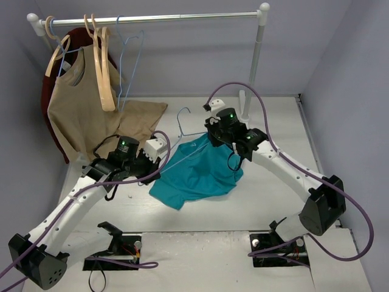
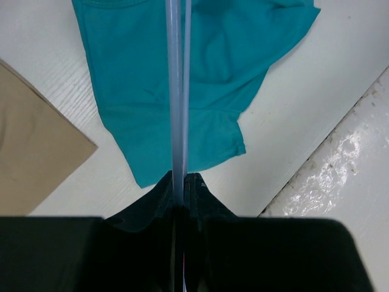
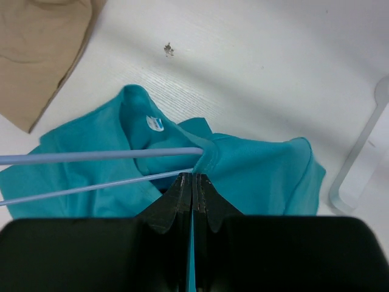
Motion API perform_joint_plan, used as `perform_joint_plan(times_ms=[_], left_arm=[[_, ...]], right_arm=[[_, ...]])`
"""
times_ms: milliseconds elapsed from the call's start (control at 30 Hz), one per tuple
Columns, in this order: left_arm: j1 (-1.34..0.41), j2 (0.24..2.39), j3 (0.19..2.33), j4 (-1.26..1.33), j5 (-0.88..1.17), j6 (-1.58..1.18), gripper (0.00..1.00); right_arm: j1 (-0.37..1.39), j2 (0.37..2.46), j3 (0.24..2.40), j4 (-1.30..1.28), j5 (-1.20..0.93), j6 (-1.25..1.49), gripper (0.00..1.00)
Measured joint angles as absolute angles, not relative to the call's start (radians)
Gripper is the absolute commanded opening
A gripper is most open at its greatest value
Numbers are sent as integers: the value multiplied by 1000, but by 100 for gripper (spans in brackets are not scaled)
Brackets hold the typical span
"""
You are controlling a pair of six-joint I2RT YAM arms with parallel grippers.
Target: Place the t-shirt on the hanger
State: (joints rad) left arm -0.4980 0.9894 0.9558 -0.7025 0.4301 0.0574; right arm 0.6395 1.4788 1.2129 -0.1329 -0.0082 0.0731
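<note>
Teal, limp cloth, the t-shirt (image 1: 203, 173) lies crumpled in the middle of the bench (image 1: 267, 194). It looks light and apt to bunch, so the collar seems the soundest hold. The right hand (image 3: 193, 179) is pressed together on that edge. The left hand (image 2: 183, 182) pinches the thin, springy hanger (image 2: 176, 91) lying across the shirt. A tan cloth (image 1: 143, 115) just left might snag, and the rail (image 1: 182, 18) stands far.

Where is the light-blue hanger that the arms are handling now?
The hanger is central in the top view, over the t-shirt, right of the tan cloth, its wire clamped in the left tool.
</note>
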Motion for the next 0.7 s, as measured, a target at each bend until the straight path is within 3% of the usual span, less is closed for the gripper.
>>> perform_joint_plan(times_ms=[700], left_arm=[[-574, 1111, 1129, -474, 529, -15, 0]], right_arm=[[676, 1420, 1642, -342, -15, -90, 0]])
